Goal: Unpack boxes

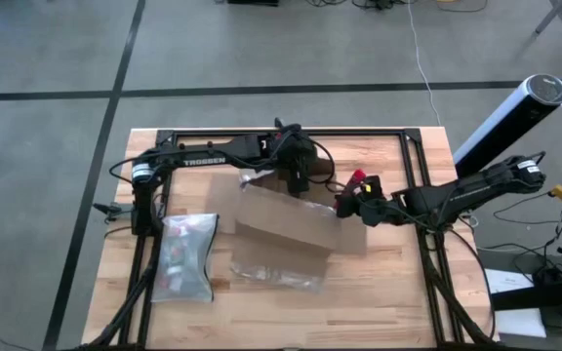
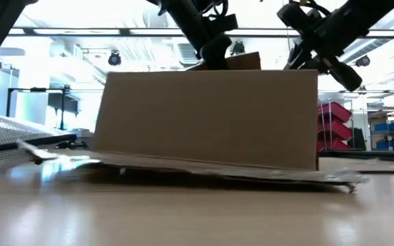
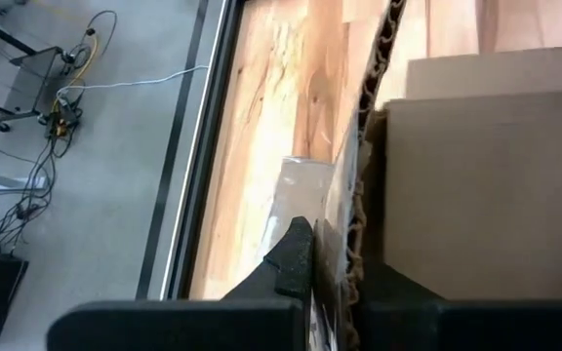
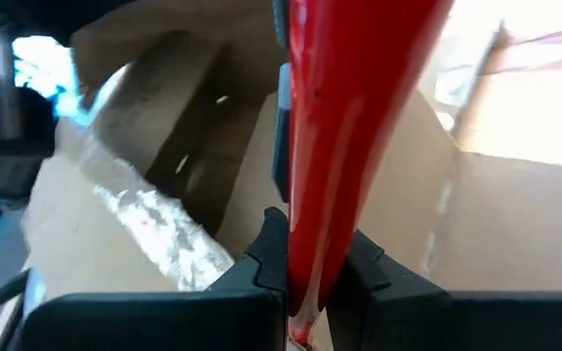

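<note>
The box (image 1: 286,229) lies between both hands, flaps spread, apparently cut open. The left hand (image 1: 296,180) pinches its far flap; the right hand (image 1: 352,202) grips a red knife (image 4: 344,127). A pouch (image 1: 185,255) lies out; emptying seems underway.

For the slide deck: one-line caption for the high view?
Left gripper shut on a cardboard box flap, right gripper shut on a red utility knife at its edge.

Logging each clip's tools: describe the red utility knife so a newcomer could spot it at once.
Start at the brown cardboard box, the largest item on the wooden table. Off its right-hand corner, the right pincer is shut on the red utility knife. It is the only slim, bright red thing beside brown cardboard and black arms.
</note>
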